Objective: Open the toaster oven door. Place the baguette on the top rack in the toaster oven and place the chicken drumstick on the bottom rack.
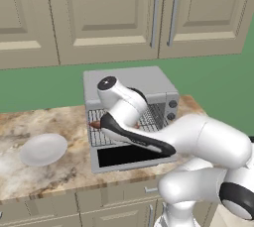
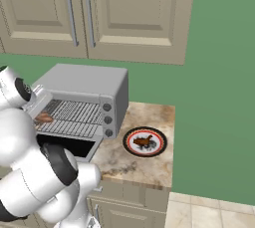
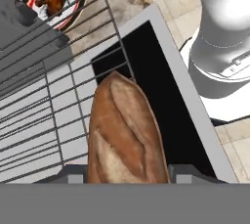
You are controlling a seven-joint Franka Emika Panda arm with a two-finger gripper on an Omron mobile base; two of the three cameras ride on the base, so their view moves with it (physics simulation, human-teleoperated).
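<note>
Your gripper [image 3: 128, 179] is closed on the baguette [image 3: 124, 132], its dark fingertips [image 3: 68, 178] pressed to either side of the loaf's middle. The baguette is a long brown crusty loaf with pale slashes; it hangs over the front edge of a wire rack [image 3: 44, 115] and over the toaster oven door [image 3: 188, 100], which lies folded down flat. If you let go here, the loaf may tip off the rack edge onto the door glass. You could also slide it onto the wrong rack; I cannot tell which one this is. Beside the toaster oven [image 2: 87, 85], the chicken drumstick [image 2: 144, 141] waits on a red-rimmed plate [image 2: 130, 137].
</note>
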